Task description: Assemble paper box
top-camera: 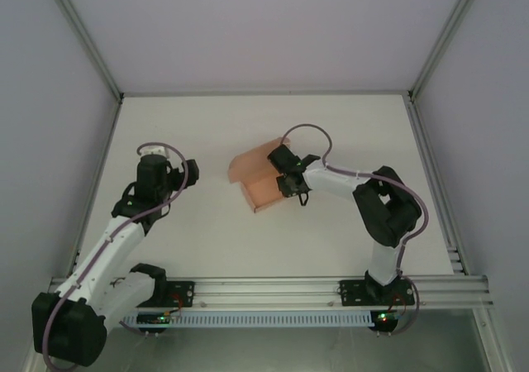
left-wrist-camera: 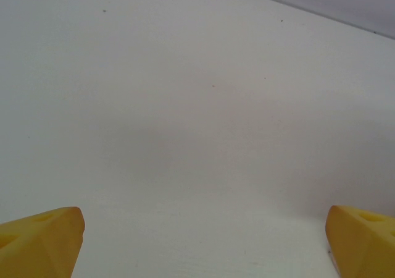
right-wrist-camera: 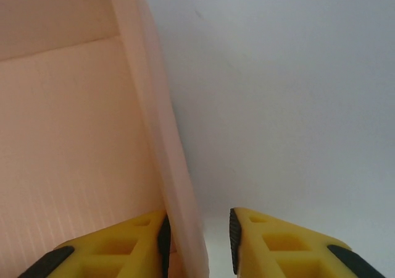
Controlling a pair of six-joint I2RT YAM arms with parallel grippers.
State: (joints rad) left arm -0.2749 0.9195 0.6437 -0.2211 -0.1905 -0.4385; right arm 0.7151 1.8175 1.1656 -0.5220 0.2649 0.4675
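As the paper box (top-camera: 258, 183) wall is straddled, unclamped, by the right gripper (right-wrist-camera: 197, 244), pinching is required; the left gripper (left-wrist-camera: 203, 231) is spread wide.

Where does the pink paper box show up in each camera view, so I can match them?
Top external: paper box at the centre of the table, right claw at its right wall.
Right wrist: paper box on the left, one wall between the claw's fingers.
Left wrist: white table ahead of the open left claw.
Shared landmark: the white table.
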